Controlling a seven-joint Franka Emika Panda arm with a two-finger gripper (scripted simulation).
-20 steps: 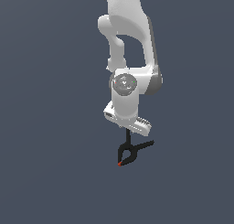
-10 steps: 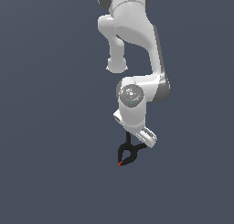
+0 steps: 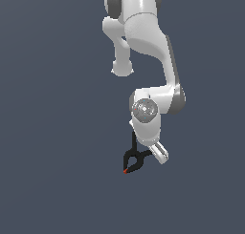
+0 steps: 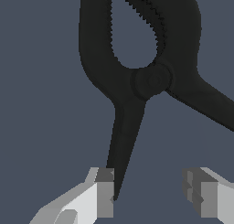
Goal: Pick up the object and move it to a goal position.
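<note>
The white arm (image 3: 143,61) filled the upper middle of the exterior view, folding down from the top edge through a rounded elbow to a wrist joint with a grey round cap. Everything sat against a flat, dark blue-grey ground (image 3: 48,132), and no seam or edge showed in it.

At the low end of the arm the claw (image 4: 151,195) pointed downward. In the wrist view its two pale fingers stood well apart with a broad gap between them. One finger pad (image 4: 105,193) lay right against the tip of one thin handle of the clamp; the other finger (image 4: 201,193) touched nothing that could be seen. The claw stood wide, and whether it had any real hold of the clamp could not be told from these views.

The black spring clamp (image 3: 133,159) lay just below and beside the claw, toward the exterior view's left. Its rounded jaws, toothed on their inner edge, curved away from the claw around an oval opening, and the pivot sat between jaws and handles. One handle ran straight back to the near finger, while the other splayed off past the far finger. The smallest thing visible was the red-orange tip (image 3: 125,171) at the clamp's far end, farthest from the claw.
</note>
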